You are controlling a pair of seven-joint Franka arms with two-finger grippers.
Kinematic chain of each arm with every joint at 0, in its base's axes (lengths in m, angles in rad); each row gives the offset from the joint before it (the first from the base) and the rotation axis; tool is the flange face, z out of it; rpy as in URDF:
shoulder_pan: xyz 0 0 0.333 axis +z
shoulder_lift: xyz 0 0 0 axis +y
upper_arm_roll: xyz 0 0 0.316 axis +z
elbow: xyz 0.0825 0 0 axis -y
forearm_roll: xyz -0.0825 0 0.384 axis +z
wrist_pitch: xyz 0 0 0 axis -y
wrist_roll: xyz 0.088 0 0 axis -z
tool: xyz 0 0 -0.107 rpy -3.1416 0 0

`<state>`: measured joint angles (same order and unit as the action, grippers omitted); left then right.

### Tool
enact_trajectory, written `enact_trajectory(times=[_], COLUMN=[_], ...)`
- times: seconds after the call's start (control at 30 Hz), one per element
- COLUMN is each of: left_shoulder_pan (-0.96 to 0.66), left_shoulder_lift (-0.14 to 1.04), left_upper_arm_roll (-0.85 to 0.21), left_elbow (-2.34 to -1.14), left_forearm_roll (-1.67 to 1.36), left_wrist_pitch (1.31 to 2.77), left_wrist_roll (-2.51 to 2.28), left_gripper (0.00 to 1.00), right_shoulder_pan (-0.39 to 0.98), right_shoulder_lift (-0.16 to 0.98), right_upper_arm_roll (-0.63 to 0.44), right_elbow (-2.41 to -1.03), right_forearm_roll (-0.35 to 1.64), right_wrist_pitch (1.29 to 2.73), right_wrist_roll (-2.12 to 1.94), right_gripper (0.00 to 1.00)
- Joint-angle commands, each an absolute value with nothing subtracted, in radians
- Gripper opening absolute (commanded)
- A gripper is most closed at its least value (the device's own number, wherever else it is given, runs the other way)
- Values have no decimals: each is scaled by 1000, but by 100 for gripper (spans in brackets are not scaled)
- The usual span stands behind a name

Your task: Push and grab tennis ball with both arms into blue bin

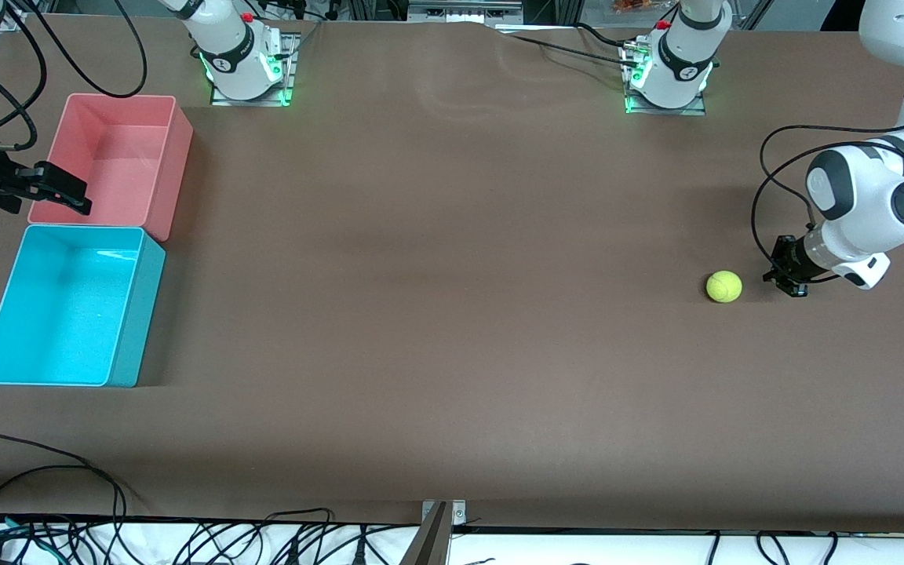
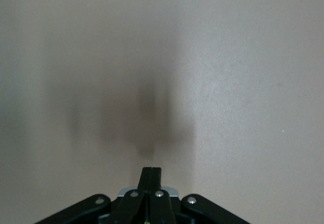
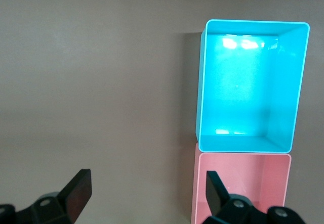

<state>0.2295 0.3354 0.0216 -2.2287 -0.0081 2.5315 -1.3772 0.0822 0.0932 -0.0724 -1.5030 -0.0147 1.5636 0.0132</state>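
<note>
We see the task barely begun. The tennis ball (image 1: 723,286) sits on the brown table (image 1: 452,329) at the left arm's end, well apart from the blue bin (image 1: 67,306), which stands empty at the right arm's end, just beside the pink bin (image 1: 118,161) and nearer to the front camera than it. The left gripper (image 1: 788,271) is low at the table just beside the ball, its fingers (image 2: 151,176) pressed together with nothing between them; we judge it set to push the ball toward the bins. The right gripper (image 1: 60,188) hangs over the pink bin's edge, fingers (image 3: 215,191) spread wide and empty, waiting. All of the pushing, grabbing and dropping is left.
</note>
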Motion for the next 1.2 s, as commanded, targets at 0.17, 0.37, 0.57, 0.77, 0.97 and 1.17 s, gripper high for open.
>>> enact_trajectory(times=[0.17, 0.37, 0.57, 0.77, 0.97, 1.17], left_shoulder_pan=[221, 233, 206, 62, 9, 20], left_shoulder_lift=[347, 368, 373, 361, 339, 330], left_upper_arm_roll=[21, 21, 17, 2, -2, 0], left_elbow=[-2243, -2243, -2250, -2296, -2306, -2293], left_forearm_roll=[-6, 43, 44, 44, 46, 46], left_wrist_pitch=[2568, 2605, 2614, 2614, 2603, 2596], left_wrist_roll=[-1401, -1397, -1474, -1736, -1827, -1775], left_gripper=[0, 0, 0, 0, 0, 0], right_shoulder_pan=[81, 81, 81, 81, 81, 81], right_shoulder_lift=[81, 81, 81, 81, 81, 81], right_upper_arm_roll=[-72, -72, -72, -72, -72, -72], right_elbow=[-1511, -1511, -1511, -1511, -1511, -1511], right_forearm_roll=[-20, -20, -20, -20, -20, -20], right_wrist_pitch=[1557, 1557, 1557, 1557, 1557, 1557], right_wrist_roll=[14, 14, 14, 14, 14, 14], right_gripper=[100, 100, 100, 100, 100, 100])
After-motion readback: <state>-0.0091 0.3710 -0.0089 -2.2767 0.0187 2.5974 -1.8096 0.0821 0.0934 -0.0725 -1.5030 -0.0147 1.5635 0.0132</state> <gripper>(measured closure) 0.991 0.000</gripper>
